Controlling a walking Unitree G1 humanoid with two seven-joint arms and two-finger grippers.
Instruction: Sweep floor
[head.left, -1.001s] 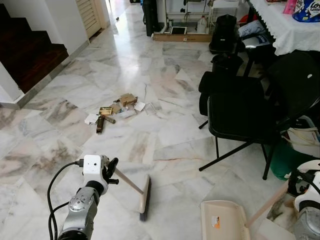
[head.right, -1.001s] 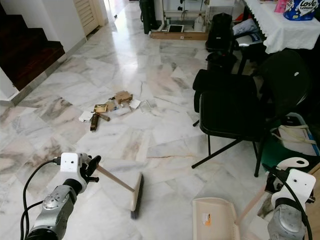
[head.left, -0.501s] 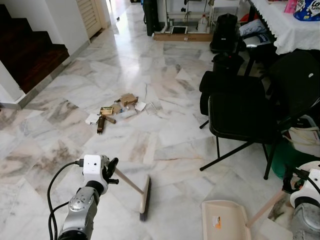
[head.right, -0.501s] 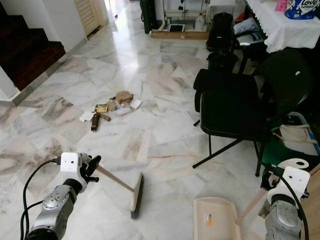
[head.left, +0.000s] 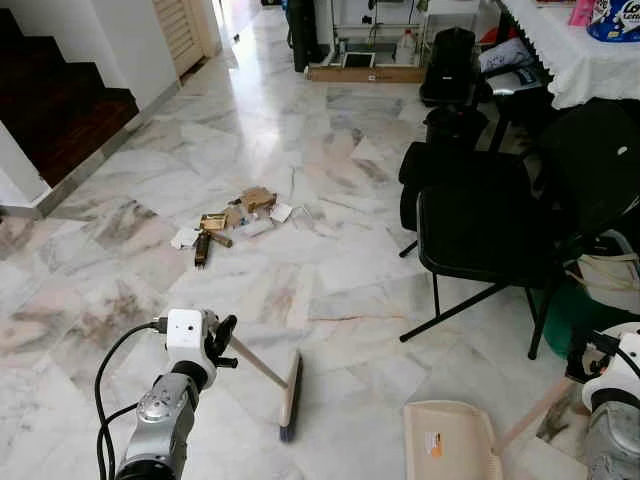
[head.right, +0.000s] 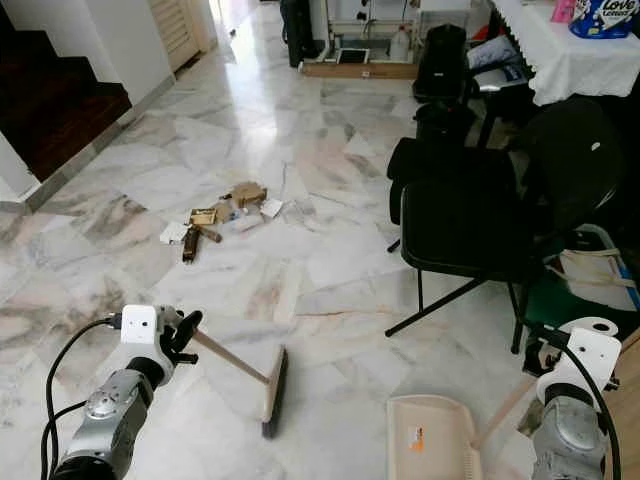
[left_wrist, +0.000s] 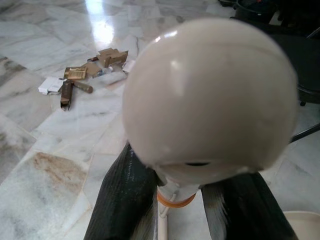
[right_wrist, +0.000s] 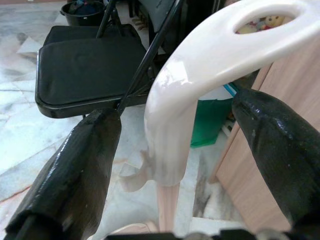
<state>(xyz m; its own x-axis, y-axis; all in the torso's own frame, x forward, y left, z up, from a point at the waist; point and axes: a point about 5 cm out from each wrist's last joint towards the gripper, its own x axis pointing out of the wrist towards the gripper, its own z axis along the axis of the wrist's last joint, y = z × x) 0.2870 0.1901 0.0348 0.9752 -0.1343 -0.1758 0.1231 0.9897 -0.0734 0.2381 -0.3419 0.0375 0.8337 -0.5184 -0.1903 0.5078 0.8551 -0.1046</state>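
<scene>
On the marble floor, left to right: the left gripper holds the broom by its wooden handle; in the left wrist view the black fingers are closed on either side of the handle just below its rounded end cap; the broom head rests on the floor ahead of the robot, bristles down. Farther ahead lies the debris pile of cardboard scraps and paper, well apart from the broom head; a black folding chair stands to its right. Near the robot's right side the dustpan sits flat on the floor; the right gripper's open fingers stand around its upright handle; the right wrist view shows the fingers spread either side of the white grip, not yet holding it.

Step in hand, as judged: taking hold of the dustpan's handle with the right gripper, sweeping not yet begun. Next move calls for closing the right gripper on the handle, then advancing until the broom head lies beyond the pile, then drawing it toward the dustpan; keep clear of the chair legs.
</scene>
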